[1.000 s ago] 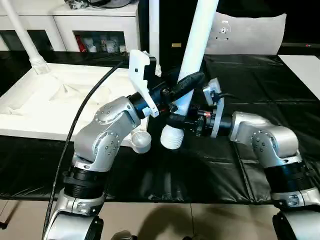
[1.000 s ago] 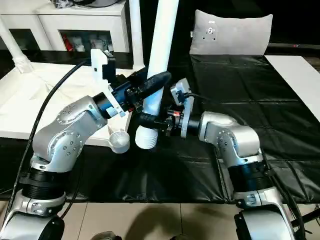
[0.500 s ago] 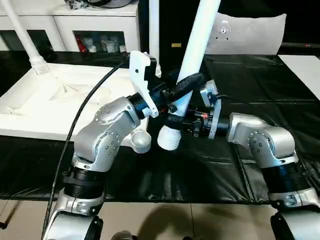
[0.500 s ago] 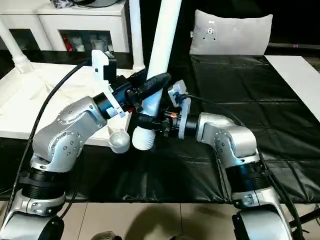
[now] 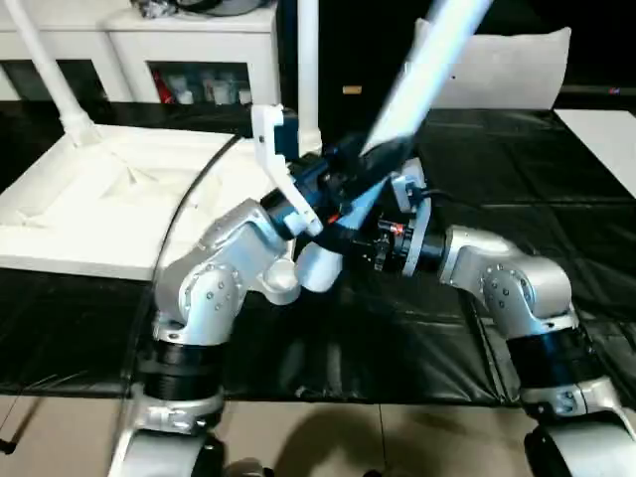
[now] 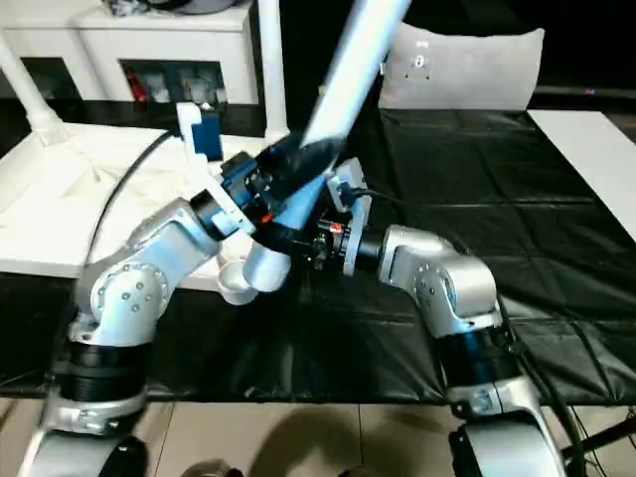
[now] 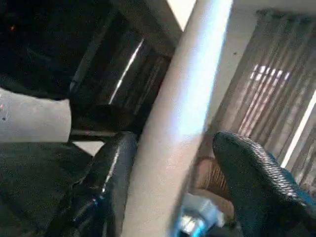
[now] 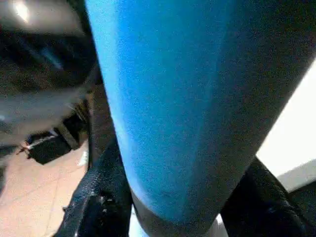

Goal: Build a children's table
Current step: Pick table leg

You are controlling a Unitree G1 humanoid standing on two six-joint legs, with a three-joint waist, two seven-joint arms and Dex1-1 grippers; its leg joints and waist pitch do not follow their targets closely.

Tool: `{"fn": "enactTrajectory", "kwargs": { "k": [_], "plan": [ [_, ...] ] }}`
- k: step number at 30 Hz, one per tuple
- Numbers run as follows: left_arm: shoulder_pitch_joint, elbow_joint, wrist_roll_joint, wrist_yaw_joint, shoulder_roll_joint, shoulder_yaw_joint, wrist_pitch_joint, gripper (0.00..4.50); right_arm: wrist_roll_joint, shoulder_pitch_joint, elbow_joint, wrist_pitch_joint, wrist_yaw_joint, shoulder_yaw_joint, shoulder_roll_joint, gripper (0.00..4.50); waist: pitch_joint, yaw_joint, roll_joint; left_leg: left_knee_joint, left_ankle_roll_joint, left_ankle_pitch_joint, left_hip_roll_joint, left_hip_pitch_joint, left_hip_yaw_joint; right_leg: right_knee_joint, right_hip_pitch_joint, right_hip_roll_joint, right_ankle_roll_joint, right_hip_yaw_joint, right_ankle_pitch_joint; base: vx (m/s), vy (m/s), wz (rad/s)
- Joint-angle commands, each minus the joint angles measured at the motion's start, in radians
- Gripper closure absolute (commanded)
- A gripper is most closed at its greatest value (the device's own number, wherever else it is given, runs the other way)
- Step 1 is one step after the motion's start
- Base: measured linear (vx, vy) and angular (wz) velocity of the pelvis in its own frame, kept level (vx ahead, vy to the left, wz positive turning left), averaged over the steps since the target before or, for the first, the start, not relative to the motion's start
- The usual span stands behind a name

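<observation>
Presently both arms meet at the centre of the head view around a long white tapered round plastic leg (image 5: pixel 427 70), which leans from about seven o'clock up towards one o'clock. Its thick end (image 5: pixel 318 268) hangs just beside a round corner socket (image 5: pixel 280 281) of the white rectangular plastic tabletop (image 5: pixel 119 199), which lies upside down at nine o'clock on the black-covered desk (image 5: pixel 517 179). That placement suits the job: I judge the leg is being steered so its thick end can enter the socket.

The right claw (image 8: pixel 173 207) has a black finger (image 8: pixel 103 197) on each side of the leg low down, pressed against it, so it is clamped on the leg and carrying it. The left claw (image 7: pixel 168 182) straddles the leg higher up; one finger (image 7: pixel 106 168) lies against it, the other (image 7: pixel 252 173) stands off with a gap, so it is part open, more guide than grip.

Two more white legs (image 5: pixel 50 70) (image 5: pixel 308 70) already stand in the far sockets, at ten and twelve o'clock. The near socket looks empty. Behind, a white cabinet (image 5: pixel 189 60) holds small items I cannot identify, and a grey cushion (image 5: pixel 507 65) rests at one o'clock.
</observation>
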Motion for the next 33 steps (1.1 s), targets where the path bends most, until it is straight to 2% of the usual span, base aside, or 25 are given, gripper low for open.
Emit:
{"fn": "enactTrajectory", "kwargs": {
  "k": [1, 3, 4, 7, 8, 11, 12, 15, 16, 17, 19, 22, 23, 25, 27, 28, 30, 31, 33],
  "plan": [
    [-0.018, -0.044, -0.045, -0.015, -0.027, -0.039, 0.028, 1.56, -0.018, 0.002, 0.004, 0.01, -0.028, 0.008, 0.007, 2.62, -0.077, 0.002, -0.007, -0.065, 0.031, -0.088, 0.033, -0.006, 0.0, -0.087, 0.068, -0.072, -0.154, 0.048, -0.247, 0.0, 0.0, 0.0],
    [-0.018, -0.046, -0.055, -0.004, -0.031, -0.024, 0.029, 1.56, -0.017, 0.005, 0.005, 0.014, -0.045, -0.002, 0.011, 2.62, -0.078, 0.002, -0.009, -0.065, 0.03, -0.086, 0.033, -0.007, 0.0, -0.088, 0.07, -0.073, -0.148, 0.047, -0.261, 0.0, 0.0, 0.0],
    [-0.014, -0.057, -0.07, 0.008, -0.03, 0.0, 0.027, 1.56, -0.022, 0.01, 0.004, 0.012, -0.07, -0.014, 0.013, 2.62, -0.077, 0.001, -0.014, -0.066, 0.029, -0.082, 0.033, -0.007, 0.0, -0.089, 0.069, -0.073, -0.144, 0.048, -0.266, 0.0, 0.0, 0.0],
    [0.001, -0.08, -0.074, 0.019, -0.016, 0.027, 0.018, 1.56, -0.022, 0.023, -0.003, 0.012, -0.101, -0.037, 0.019, 2.62, -0.078, 0.002, -0.01, -0.067, 0.022, -0.076, 0.036, -0.006, -0.001, -0.086, 0.067, -0.075, -0.147, 0.048, -0.265, 0.0, 0.0, 0.0],
    [0.011, -0.088, -0.061, 0.027, -0.002, 0.032, 0.013, 1.56, -0.029, 0.031, -0.01, -0.001, -0.113, -0.043, 0.018, 2.62, -0.078, 0.002, -0.015, -0.068, 0.021, -0.073, 0.036, -0.008, -0.001, -0.086, 0.068, -0.074, -0.147, 0.048, -0.259, 0.0, 0.0, 0.0],
    [0.038, -0.102, -0.033, 0.059, 0.023, 0.056, 0.007, 1.56, -0.052, 0.051, -0.03, -0.023, -0.177, -0.064, 0.019, 2.63, -0.075, -0.002, -0.013, -0.068, 0.02, -0.077, 0.034, -0.007, 0.001, -0.087, 0.066, -0.071, -0.137, 0.049, -0.261, 0.0, 0.0, 0.0],
    [0.057, -0.105, -0.006, 0.098, 0.038, 0.084, -0.008, 1.56, -0.064, 0.064, -0.047, -0.034, -0.215, -0.076, 0.023, 2.63, -0.075, -0.003, -0.011, -0.068, 0.015, -0.085, 0.033, -0.006, 0.002, -0.09, 0.065, -0.071, -0.123, 0.048, -0.283, 0.0, 0.0, 0.0],
    [0.072, -0.101, 0.058, 0.151, 0.059, 0.098, -0.038, 1.56, -0.082, 0.079, -0.065, -0.066, -0.25, -0.087, 0.026, 2.63, -0.075, -0.007, -0.012, -0.072, 0.01, -0.097, 0.034, -0.006, -0.001, -0.093, 0.067, -0.069, -0.095, 0.047, -0.308, 0.0, 0.0, 0.0],
    [0.096, -0.105, 0.091, 0.167, 0.086, 0.105, -0.048, 1.56, -0.114, 0.096, -0.092, -0.1, -0.29, -0.094, 0.019, 2.63, -0.075, -0.006, -0.015, -0.071, 0.007, -0.096, 0.034, -0.004, -0.001, -0.094, 0.063, -0.07, -0.083, 0.047, -0.32, 0.0, 0.0, 0.0],
    [0.107, -0.108, 0.096, 0.181, 0.09, 0.113, -0.049, 1.56, -0.114, 0.104, -0.106, -0.097, -0.309, -0.106, 0.022, 2.63, -0.073, -0.007, -0.015, -0.072, 0.004, -0.098, 0.033, -0.004, 0.001, -0.094, 0.061, -0.068, -0.075, 0.048, -0.33, 0.0, 0.0, 0.0],
    [0.133, -0.11, 0.112, 0.214, 0.088, 0.124, -0.058, 1.56, -0.13, 0.118, -0.131, -0.097, -0.352, -0.121, 0.025, 2.63, -0.073, -0.007, -0.012, -0.073, 0.004, -0.103, 0.034, -0.002, 0.001, -0.096, 0.058, -0.069, -0.08, 0.049, -0.334, 0.0, 0.0, 0.0],
    [0.163, -0.102, 0.135, 0.224, 0.094, 0.127, -0.083, 1.56, -0.164, 0.133, -0.158, -0.117, -0.403, -0.127, 0.025, 2.63, -0.072, -0.008, -0.014, -0.074, 0.002, -0.112, 0.034, -0.002, 0.001, -0.097, 0.056, -0.068, -0.079, 0.049, -0.336, 0.0, 0.0, 0.0],
    [0.218, -0.074, 0.196, 0.25, 0.107, 0.128, -0.128, 1.56, -0.205, 0.15, -0.178, -0.164, -0.478, -0.139, 0.046, 2.63, -0.072, -0.008, -0.01, -0.074, 0.0, -0.12, 0.034, -0.001, 0.001, -0.098, 0.054, -0.069, -0.077, 0.05, -0.342, 0.0, 0.0, 0.0],
    [0.251, -0.056, 0.249, 0.269, 0.122, 0.119, -0.162, 1.56, -0.223, 0.16, -0.187, -0.185, -0.521, -0.146, 0.062, 2.63, -0.072, -0.012, -0.01, -0.076, -0.002, -0.131, 0.032, -0.003, 0.001, -0.1, 0.053, -0.067, -0.064, 0.049, -0.349, 0.0, 0.0, 0.0],
    [0.32, -0.05, 0.3, 0.287, 0.14, 0.11, -0.184, 1.56, -0.262, 0.19, -0.19, -0.154, -0.611, -0.148, 0.081, 2.63, -0.072, -0.017, -0.009, -0.08, -0.011, -0.136, 0.031, -0.002, -0.001, -0.101, 0.053, -0.065, -0.046, 0.049, -0.359, 0.0, 0.0, 0.0],
    [0.327, -0.048, 0.324, 0.297, 0.145, 0.106, -0.202, 1.56, -0.262, 0.196, -0.191, -0.149, -0.612, -0.145, 0.081, 2.63, -0.072, -0.019, -0.009, -0.08, -0.011, -0.137, 0.031, -0.001, 0.0, -0.102, 0.052, -0.065, -0.044, 0.049, -0.356, 0.0, 0.0, 0.0],
    [0.337, -0.045, 0.364, 0.314, 0.153, 0.099, -0.233, 1.56, -0.262, 0.207, -0.196, -0.144, -0.611, -0.14, 0.081, 2.63, -0.074, -0.022, -0.006, -0.082, -0.01, -0.145, 0.032, -0.001, -0.002, -0.101, 0.053, -0.064, -0.048, 0.049, -0.336, 0.0, 0.0, 0.0],
    [0.349, -0.038, 0.419, 0.331, 0.176, 0.077, -0.255, 1.56, -0.258, 0.217, -0.205, -0.133, -0.621, -0.144, 0.087, 2.63, -0.075, -0.022, -0.005, -0.082, -0.006, -0.15, 0.036, 0.003, -0.003, -0.099, 0.051, -0.065, -0.063, 0.05, -0.307, 0.0, 0.0, 0.0],
    [0.363, -0.034, 0.46, 0.343, 0.2, 0.055, -0.259, 1.56, -0.266, 0.229, -0.214, -0.139, -0.64, -0.147, 0.093, 2.63, -0.073, -0.024, -0.009, -0.085, 0.001, -0.157, 0.036, -0.001, -0.005, -0.093, 0.055, -0.066, -0.08, 0.05, -0.278, 0.0, 0.0, 0.0]
  ]
}}
